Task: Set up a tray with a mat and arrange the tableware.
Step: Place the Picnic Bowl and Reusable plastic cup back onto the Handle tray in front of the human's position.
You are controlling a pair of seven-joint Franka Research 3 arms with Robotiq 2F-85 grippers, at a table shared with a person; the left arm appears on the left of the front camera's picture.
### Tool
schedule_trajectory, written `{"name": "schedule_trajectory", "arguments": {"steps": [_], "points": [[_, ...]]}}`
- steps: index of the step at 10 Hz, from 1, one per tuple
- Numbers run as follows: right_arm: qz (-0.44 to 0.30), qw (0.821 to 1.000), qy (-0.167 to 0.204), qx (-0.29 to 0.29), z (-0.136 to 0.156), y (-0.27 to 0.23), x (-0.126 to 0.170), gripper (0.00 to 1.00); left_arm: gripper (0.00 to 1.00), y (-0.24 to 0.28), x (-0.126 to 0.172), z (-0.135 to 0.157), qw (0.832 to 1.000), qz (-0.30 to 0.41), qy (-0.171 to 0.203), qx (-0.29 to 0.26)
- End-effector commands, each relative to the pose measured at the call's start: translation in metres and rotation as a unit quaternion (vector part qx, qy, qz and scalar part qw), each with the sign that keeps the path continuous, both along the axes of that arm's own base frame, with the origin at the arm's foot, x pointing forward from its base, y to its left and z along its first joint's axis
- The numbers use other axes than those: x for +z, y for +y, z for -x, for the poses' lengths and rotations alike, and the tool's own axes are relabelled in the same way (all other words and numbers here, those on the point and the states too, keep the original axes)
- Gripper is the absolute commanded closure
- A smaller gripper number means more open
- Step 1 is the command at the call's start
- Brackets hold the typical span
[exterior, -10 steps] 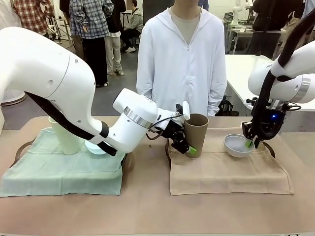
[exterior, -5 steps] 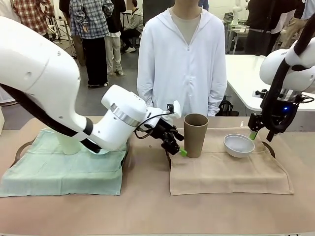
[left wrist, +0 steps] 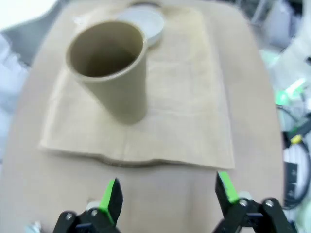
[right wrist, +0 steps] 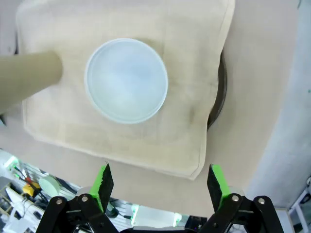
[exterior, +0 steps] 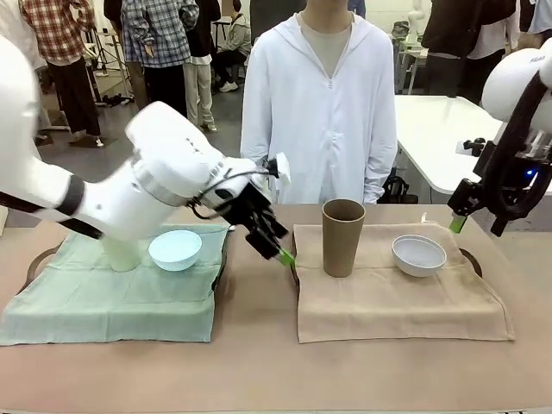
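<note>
Table: a tan tabletop (exterior: 259, 362) with two mats side by side, a green mat (exterior: 103, 297) on the robot's left and a beige mat (exterior: 397, 297) on its right.
Trays: a dark rim (exterior: 470, 259) peeks out past the beige mat's far right corner; another dark edge shows beside the green mat; most of each tray is covered.
Room: a person in a white zip jacket (exterior: 319, 112) stands at the far side; other people and a white table stand behind.
Brown cup: the brown cup (exterior: 343, 237) stands upright on the beige mat's left part.
White bowl: the white bowl (exterior: 419, 255) sits on the same mat, right of the cup, apart from it.
Blue bowl: the light blue bowl (exterior: 175, 249) rests on the green mat.
Green cup: the pale green cup (exterior: 122, 253) is largely hidden behind the left arm.
Left gripper: the left gripper (left wrist: 167, 191) has its fingers spread and empty, just left of the beige mat, short of the brown cup.
Right gripper: the right gripper (right wrist: 159, 182) has its fingers wide apart, holding nothing, raised off to the right of the white bowl.
Blur: the left wrist view is smeared.
</note>
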State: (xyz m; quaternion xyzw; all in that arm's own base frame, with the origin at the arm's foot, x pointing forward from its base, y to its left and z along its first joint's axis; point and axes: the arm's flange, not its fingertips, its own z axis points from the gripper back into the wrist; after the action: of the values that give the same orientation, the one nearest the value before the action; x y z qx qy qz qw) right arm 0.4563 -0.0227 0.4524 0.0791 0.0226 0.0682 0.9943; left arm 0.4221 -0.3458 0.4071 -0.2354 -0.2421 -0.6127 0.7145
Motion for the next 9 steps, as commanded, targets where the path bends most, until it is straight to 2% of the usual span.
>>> {"name": "schedule_trajectory", "arguments": {"steps": [1, 3, 4, 5, 7, 9], "points": [[0.006, 1.0, -0.014, 0.028, 0.021, 0.007, 0.011, 0.0, 0.0, 0.014, 0.051, 0.023, 0.987, -0.097, 0.028, 0.123], [0.015, 0.999, -0.02, 0.034, 0.036, 0.011, 0.025, 0.0, 0.0, 0.024, 0.081, 0.036, 0.952, -0.163, 0.04, 0.255], [0.023, 0.999, -0.026, 0.034, 0.043, 0.014, 0.034, 0.0, 0.0, 0.022, 0.098, 0.043, 0.931, -0.197, 0.044, 0.303], [0.03, 0.999, -0.027, 0.032, 0.048, 0.016, 0.042, 0.0, 0.0, 0.015, 0.112, 0.051, 0.918, -0.21, 0.05, 0.331], [0.036, 0.999, -0.026, 0.027, 0.05, 0.018, 0.052, 0.0, 0.0, -0.002, 0.127, 0.056, 0.907, -0.232, 0.07, 0.346], [0.041, 0.999, -0.011, 0.031, 0.039, 0.022, 0.051, 0.0, 0.0, -0.011, 0.135, 0.053, 0.907, -0.215, 0.116, 0.342]]}}
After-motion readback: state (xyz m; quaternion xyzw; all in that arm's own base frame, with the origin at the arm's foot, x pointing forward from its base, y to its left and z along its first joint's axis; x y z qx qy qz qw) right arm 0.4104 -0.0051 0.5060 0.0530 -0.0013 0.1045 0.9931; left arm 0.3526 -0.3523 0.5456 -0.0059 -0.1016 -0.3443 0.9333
